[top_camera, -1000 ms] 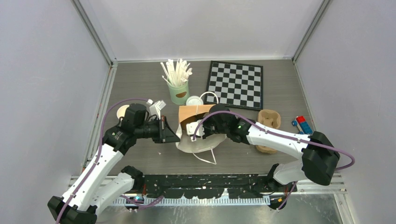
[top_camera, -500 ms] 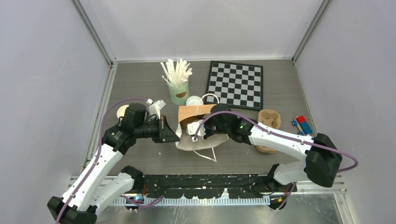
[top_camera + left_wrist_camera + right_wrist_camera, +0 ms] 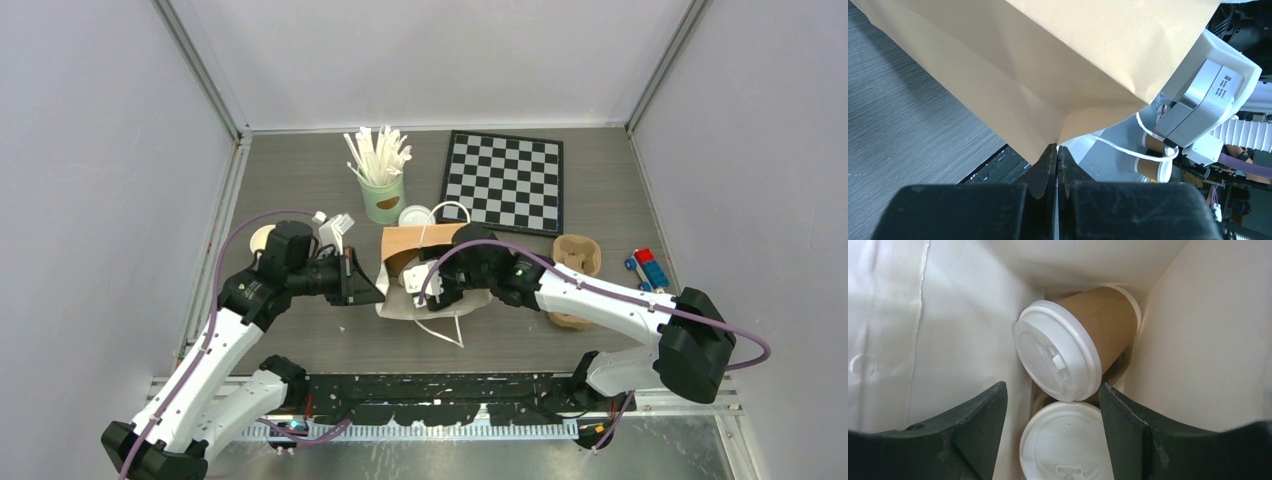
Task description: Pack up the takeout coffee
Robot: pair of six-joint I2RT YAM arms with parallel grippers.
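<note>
Paper bag (image 3: 1048,75): tilted cup (image 3: 1103,330), second cup (image 3: 1065,445), both lidded.
Left gripper (image 3: 1056,152) pinched bag's edge; right gripper (image 3: 1053,410) gaped wide inside.

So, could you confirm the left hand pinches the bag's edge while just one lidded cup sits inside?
Not quite: the right wrist view shows two inside, one cup and a second cup. The left hand does pinch the bag by its edge.

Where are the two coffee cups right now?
In the right wrist view the upper cup and lower cup, both lidded, are inside the paper bag, which lies mid-table just in front of the mint-green can.
</note>
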